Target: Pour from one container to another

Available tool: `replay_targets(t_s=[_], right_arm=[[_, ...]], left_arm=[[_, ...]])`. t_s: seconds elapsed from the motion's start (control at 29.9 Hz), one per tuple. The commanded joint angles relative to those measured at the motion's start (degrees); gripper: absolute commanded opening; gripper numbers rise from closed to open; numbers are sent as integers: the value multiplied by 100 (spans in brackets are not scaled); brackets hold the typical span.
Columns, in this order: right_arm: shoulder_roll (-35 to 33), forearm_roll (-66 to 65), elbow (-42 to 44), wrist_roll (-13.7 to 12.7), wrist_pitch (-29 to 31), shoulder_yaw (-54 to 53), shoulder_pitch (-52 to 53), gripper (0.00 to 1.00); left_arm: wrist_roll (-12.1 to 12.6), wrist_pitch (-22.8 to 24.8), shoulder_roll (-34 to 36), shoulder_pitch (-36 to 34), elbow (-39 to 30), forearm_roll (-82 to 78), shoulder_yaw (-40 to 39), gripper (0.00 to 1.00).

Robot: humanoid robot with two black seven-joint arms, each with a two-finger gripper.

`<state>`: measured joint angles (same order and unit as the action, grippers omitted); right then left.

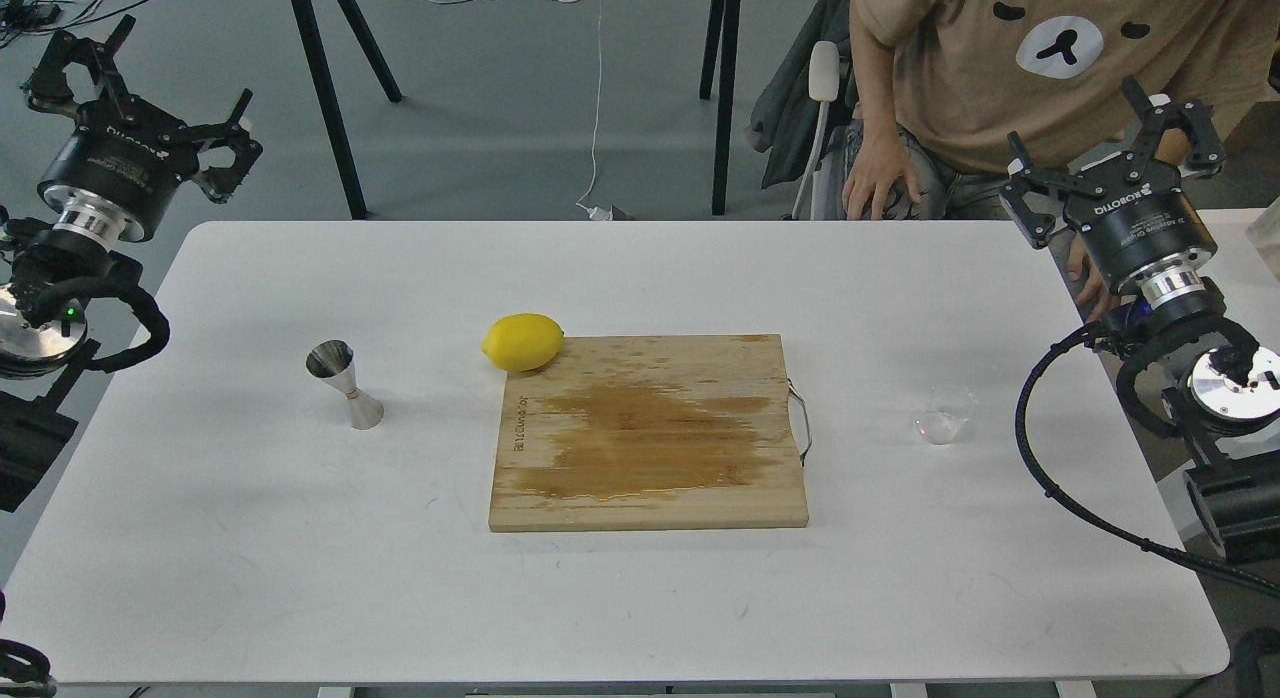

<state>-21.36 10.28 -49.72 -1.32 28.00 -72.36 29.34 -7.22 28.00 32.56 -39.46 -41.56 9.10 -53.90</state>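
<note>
Grippers first: the left gripper (150, 83) hangs with its fingers spread and nothing between them, up past the far-left corner of the white table (300, 538), well apart from the cutting board (648, 433). The right gripper (1110, 143) is likewise spread and empty, raised beyond the table's far-right edge, also well away from the board. The wooden board lies near the middle of the table, a dark wet stain across its face and a wire handle on its right edge. A lemon (523, 341) touches the board's far-left corner. The steel jigger (345, 384) stands upright on the table to the left of the board, apart from it. The clear cup (945, 415) stands upright to the right of the board, beyond the handle. A person in a tan bear shirt (1050, 68) sits behind the table, beyond the board's far-right side.
</note>
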Motion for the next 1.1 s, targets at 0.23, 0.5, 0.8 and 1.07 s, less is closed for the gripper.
replay_targets(t_s=[0.23, 0.5, 0.8, 1.07], right_arm=[[17, 0, 15, 0, 0, -32, -7, 99], [26, 0, 24, -17, 0, 3, -8, 99], [26, 0, 7, -17, 0, 82, -25, 99], [26, 0, 7, -17, 0, 91, -60, 99]], left_arm=[[1, 0, 49, -17, 200, 154, -103, 100], [-920, 0, 663, -70, 368, -1721, -68, 100], [-1440, 0, 1568, -913, -456, -5187, -121, 100], [-1843, 0, 1684, -967, -2345, -8096, -138, 100]])
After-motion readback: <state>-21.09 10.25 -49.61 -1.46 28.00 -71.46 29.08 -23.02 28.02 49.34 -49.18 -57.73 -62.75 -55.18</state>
